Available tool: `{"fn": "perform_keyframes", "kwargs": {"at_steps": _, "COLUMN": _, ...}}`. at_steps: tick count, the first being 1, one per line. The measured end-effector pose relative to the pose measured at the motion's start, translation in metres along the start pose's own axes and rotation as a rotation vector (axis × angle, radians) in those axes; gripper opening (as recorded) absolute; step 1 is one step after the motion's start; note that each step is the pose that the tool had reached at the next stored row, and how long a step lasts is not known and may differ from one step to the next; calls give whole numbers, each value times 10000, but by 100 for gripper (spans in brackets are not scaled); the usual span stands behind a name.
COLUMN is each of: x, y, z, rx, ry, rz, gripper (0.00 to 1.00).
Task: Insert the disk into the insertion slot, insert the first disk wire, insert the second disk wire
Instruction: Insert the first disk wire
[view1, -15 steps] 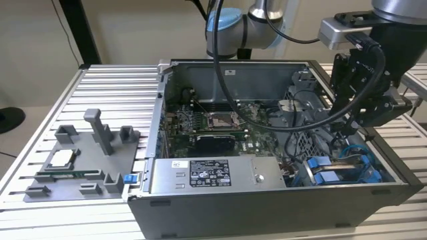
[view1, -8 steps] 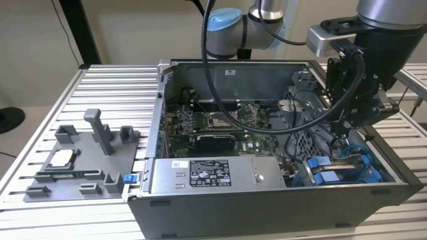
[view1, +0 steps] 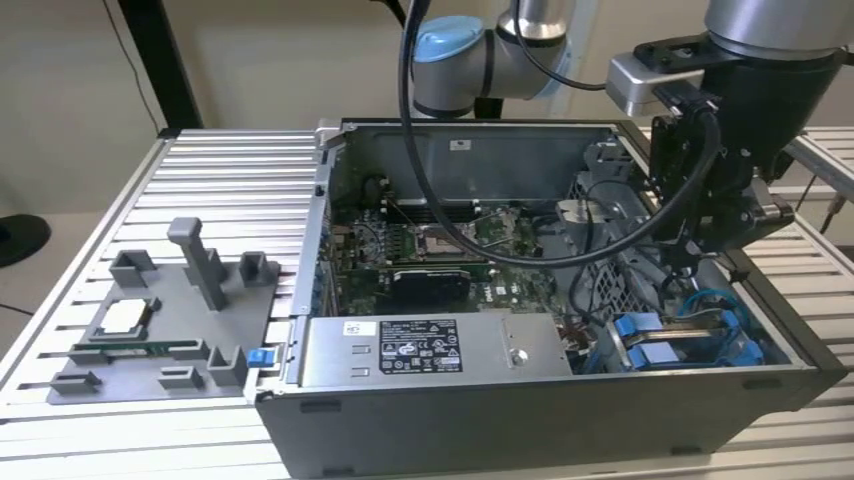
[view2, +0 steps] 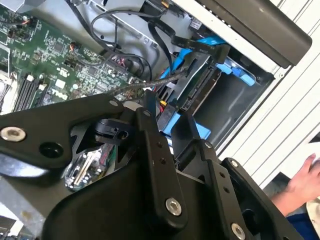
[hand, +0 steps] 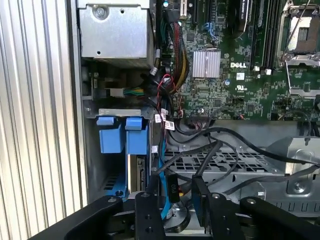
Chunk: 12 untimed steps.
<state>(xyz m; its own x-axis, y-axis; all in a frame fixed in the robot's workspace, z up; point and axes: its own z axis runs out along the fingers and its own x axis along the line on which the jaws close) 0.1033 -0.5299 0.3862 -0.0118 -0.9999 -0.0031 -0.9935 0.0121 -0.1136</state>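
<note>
Slatted table (view1: 227, 170); cables (hand: 212, 147) around gripper (hand: 172, 195)

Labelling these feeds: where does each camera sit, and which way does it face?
Exterior view: off the arm, looking down into the computer case; arm and gripper show.
First wrist view: on the arm, facing the motherboard; gripper shows.
Second wrist view: on the arm, facing the case's corner; gripper shows.
All share blue drive carriers.
</note>
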Motion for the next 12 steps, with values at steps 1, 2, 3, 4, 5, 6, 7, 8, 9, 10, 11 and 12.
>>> {"fn": "perform_keyframes", "kwargs": {"at_steps": 1, "x": 0, "y": 6, "z": -1, "rx": 6, "ry": 1, "rz": 1, "gripper": 100}}
{"fn": "perform_keyframes", "kwargs": {"at_steps": 2, "x": -1, "y": 9, "z": 0, "rx": 14, "ry": -1, "rz": 1, "gripper": 100}}
{"fn": "perform_keyframes", "kwargs": {"at_steps": 3, "x": -2, "y": 10, "z": 0, "rx": 25, "ry": -1, "rz": 0, "gripper": 100}}
{"fn": "perform_keyframes", "kwargs": {"at_steps": 4, "x": -2, "y": 11, "z": 0, "rx": 35, "ry": -1, "rz": -1, "gripper": 100}}
{"fn": "perform_keyframes", "kwargs": {"at_steps": 5, "x": -3, "y": 12, "z": -1, "rx": 45, "ry": 0, "rz": 0, "gripper": 100}}
{"fn": "perform_keyframes", "kwargs": {"at_steps": 6, "x": -3, "y": 13, "z": 0, "rx": 54, "ry": 0, "rz": 0, "gripper": 100}}
{"fn": "perform_keyframes", "kwargs": {"at_steps": 7, "x": -3, "y": 13, "z": 0, "rx": 60, "ry": -1, "rz": 0, "gripper": 100}}
{"fn": "perform_keyframes", "kwargs": {"at_steps": 8, "x": -3, "y": 13, "z": 0, "rx": 63, "ry": -1, "rz": -1, "gripper": 100}}
{"fn": "perform_keyframes", "kwargs": {"at_steps": 9, "x": -3, "y": 13, "z": 0, "rx": 65, "ry": -1, "rz": -1, "gripper": 100}}
{"fn": "perform_keyframes", "kwargs": {"at_steps": 10, "x": -3, "y": 13, "z": 0, "rx": 65, "ry": 0, "rz": 0, "gripper": 100}}
{"fn": "perform_keyframes", "kwargs": {"at_steps": 11, "x": -3, "y": 14, "z": 0, "rx": 65, "ry": 0, "rz": 0, "gripper": 100}}
{"fn": "perform_keyframes", "kwargs": {"at_steps": 12, "x": -4, "y": 15, "z": 0, "rx": 66, "ry": 0, "rz": 0, "gripper": 100}}
